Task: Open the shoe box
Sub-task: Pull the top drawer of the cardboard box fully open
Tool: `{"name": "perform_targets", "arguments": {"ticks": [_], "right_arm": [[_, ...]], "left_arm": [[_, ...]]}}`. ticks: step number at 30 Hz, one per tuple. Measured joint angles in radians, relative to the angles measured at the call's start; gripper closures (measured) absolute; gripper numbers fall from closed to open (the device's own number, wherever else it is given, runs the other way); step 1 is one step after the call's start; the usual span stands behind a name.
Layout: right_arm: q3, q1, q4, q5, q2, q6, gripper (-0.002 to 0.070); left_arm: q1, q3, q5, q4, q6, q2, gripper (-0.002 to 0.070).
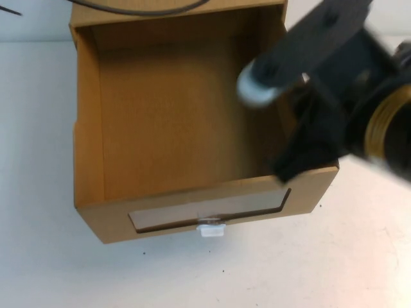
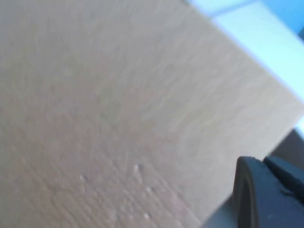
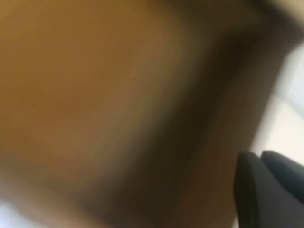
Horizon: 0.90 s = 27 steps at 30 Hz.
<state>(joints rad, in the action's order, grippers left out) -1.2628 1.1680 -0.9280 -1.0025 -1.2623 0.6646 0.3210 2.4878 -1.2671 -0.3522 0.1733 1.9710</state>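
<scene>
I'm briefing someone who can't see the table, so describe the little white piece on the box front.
Start at the open brown shoe box on the white table, with the right claw shut above its right wall and the left claw beside a cardboard face. On its near outer wall, under a long pale panel, sits a small white tab. Nothing else on the cardboard is white.
</scene>
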Motion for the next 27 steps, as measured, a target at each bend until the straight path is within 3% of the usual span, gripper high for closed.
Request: {"name": "perform_targets", "arguments": {"ticks": [5, 9, 17, 23, 27], "right_arm": [[-0.086, -0.237, -0.002, 0.0, 0.0, -0.022, 0.0686], [-0.107, -0.46, 0.105, 0.042, 0.012, -0.101, 0.0687], [-0.094, -0.974, 0.655, 0.172, 0.064, -0.462, 0.0689], [0.069, -1.195, 1.011, 0.272, 0.175, -0.714, 0.0689], [0.239, -1.225, 1.211, 0.393, 0.303, -0.872, 0.0689]], "left_arm": [[0.0, 0.007, -0.002, 0.0, 0.027, -0.091, 0.068], [0.0, -0.043, -0.004, 0.068, 0.034, -0.197, 0.068], [0.0, -0.378, 0.023, 0.265, 0.029, -0.519, 0.068], [0.0, -0.905, 0.335, 0.301, 0.013, -0.863, 0.068], [0.0, -1.312, 0.668, 0.301, 0.002, -1.148, 0.068]]}}
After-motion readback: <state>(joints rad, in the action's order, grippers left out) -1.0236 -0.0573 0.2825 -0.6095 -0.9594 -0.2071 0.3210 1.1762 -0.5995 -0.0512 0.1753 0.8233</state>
